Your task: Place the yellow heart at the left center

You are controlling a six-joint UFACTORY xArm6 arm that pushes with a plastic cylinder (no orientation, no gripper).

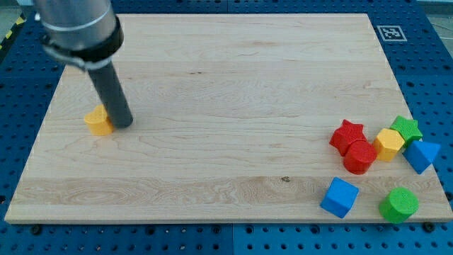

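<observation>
The yellow heart [98, 121] lies on the wooden board [212, 106] near its left edge, about mid-height. My tip [123, 125] rests on the board right against the heart's right side; the rod hides part of the heart. The arm's grey body fills the view's top left.
A cluster sits at the view's lower right: a red star [347, 134], a red cylinder [359, 156], a yellow hexagon block [388, 144], a green star [407, 129], a blue triangle [422, 156], a blue cube [340, 197], a green cylinder [398, 205].
</observation>
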